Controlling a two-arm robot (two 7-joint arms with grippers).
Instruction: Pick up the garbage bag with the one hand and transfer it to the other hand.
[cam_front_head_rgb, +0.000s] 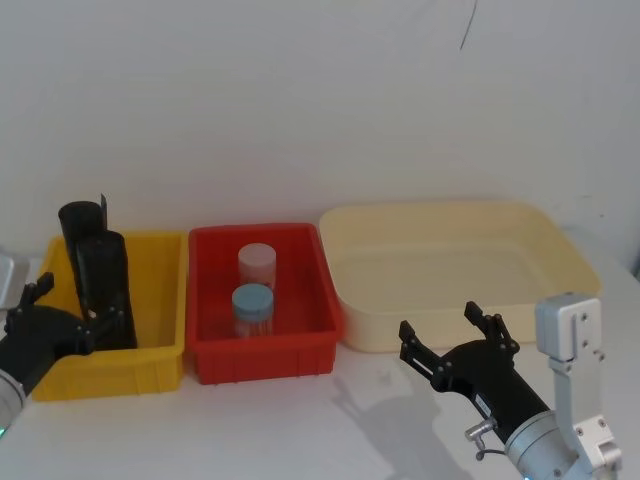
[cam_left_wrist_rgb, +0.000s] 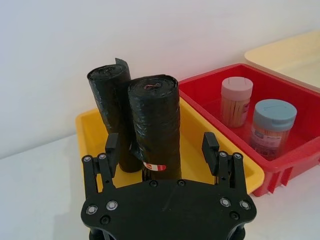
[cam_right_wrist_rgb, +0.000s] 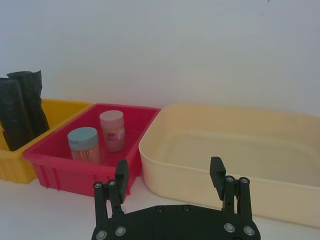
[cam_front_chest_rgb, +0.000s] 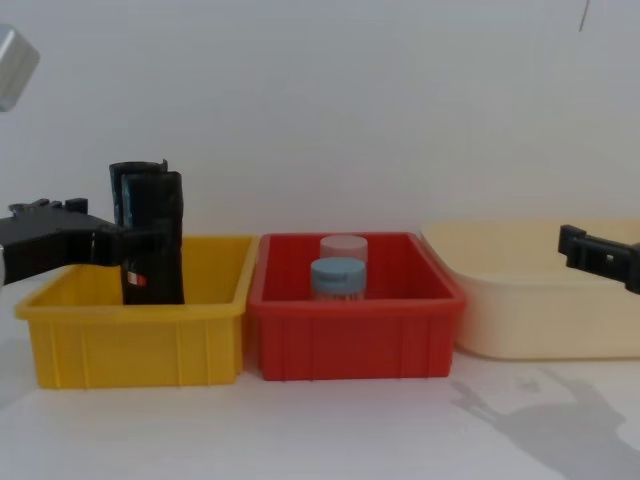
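garbage bag (cam_left_wrist_rgb: 154, 125): red/white sticker (cam_left_wrist_rgb: 156, 166) near base, print illegible
pink-lid jar (cam_left_wrist_rgb: 236, 101): label txt unreadable
blue-lid jar (cam_left_wrist_rgb: 271, 129): label txt unreadable

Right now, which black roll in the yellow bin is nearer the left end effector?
The smooth, even-topped garbage bag with the red-and-white label, standing in front of the ragged-topped roll.

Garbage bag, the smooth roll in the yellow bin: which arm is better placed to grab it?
Left. The left gripper is open, fingers either side of the garbage bag in the yellow bin. The right gripper, also open, sits before the cream tray, past the red bin.
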